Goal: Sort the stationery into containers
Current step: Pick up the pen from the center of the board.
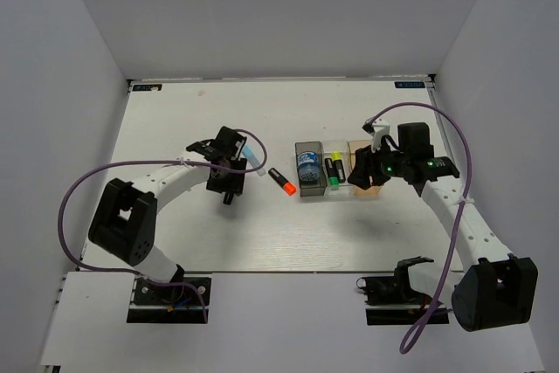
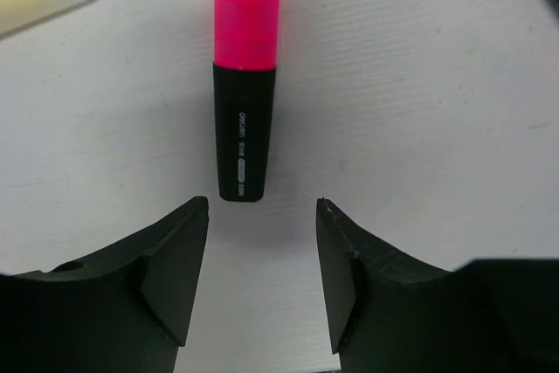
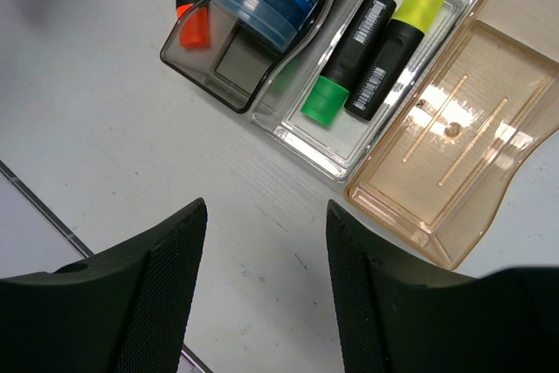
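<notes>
A white tabletop (image 1: 218, 233) fills the middle of the overhead view, its surface matte and faintly scuffed. Plain pale walls close it in on three sides: a back wall (image 1: 279, 15), a left wall (image 1: 52, 128) and a right wall (image 1: 515, 85), both side walls slanting outward toward the camera. A small dark label (image 1: 144, 87) sits at the far left corner of the tabletop and a small blue label (image 1: 409, 85) at the far right corner. Along the near edge a thin dark seam (image 1: 262, 272) separates the tabletop from a lower white panel (image 1: 87, 321). In the right wrist view the same seam crosses the lower left corner, and a few tiny dark specks (image 3: 297, 259) dot the white surface.
</notes>
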Controlling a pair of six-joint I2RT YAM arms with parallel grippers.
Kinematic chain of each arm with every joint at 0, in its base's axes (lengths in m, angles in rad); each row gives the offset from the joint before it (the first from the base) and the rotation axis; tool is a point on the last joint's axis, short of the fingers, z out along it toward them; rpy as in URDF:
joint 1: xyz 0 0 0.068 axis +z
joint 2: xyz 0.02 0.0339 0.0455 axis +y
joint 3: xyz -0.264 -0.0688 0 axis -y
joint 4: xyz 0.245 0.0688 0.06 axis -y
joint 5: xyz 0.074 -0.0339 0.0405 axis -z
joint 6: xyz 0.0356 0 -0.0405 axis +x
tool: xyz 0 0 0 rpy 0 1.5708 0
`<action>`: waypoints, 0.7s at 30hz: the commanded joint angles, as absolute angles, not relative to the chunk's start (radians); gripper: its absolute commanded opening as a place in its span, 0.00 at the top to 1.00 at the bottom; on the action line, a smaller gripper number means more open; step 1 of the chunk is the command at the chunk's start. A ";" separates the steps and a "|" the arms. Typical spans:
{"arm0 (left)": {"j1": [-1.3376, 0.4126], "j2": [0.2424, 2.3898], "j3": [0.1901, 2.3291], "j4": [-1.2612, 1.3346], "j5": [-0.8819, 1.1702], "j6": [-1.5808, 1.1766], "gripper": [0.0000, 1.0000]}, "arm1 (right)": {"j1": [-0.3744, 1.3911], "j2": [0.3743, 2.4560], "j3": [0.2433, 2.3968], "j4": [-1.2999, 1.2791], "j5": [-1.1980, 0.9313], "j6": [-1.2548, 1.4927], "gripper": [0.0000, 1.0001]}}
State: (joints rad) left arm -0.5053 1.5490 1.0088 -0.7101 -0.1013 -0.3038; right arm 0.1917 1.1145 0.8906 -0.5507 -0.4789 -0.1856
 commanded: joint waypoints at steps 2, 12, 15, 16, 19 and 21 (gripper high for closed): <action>-0.482 1.574 1.043 -0.654 -0.083 -0.261 0.36 | 0.190 1.121 0.887 -0.542 -0.499 -0.195 0.40; -0.459 1.681 1.032 -0.594 -0.074 -0.236 0.36 | 0.189 1.120 0.888 -0.546 -0.489 -0.195 0.38; -0.459 1.695 1.031 -0.583 -0.094 -0.230 0.39 | 0.189 1.121 0.888 -0.545 -0.494 -0.192 0.38; -0.457 1.700 1.031 -0.581 -0.098 -0.226 0.41 | 0.184 1.121 0.888 -0.545 -0.494 -0.192 0.38; -0.459 1.713 1.025 -0.578 -0.120 -0.221 0.51 | 0.184 1.123 0.890 -0.546 -0.497 -0.190 0.38; -0.459 1.720 1.012 -0.575 -0.130 -0.221 0.55 | 0.184 1.118 0.890 -0.548 -0.500 -0.189 0.38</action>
State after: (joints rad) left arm -0.4622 1.7134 1.0176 -0.5987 -0.0978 -0.2337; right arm 0.1898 1.1213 0.8860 -0.5507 -0.4789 -0.1875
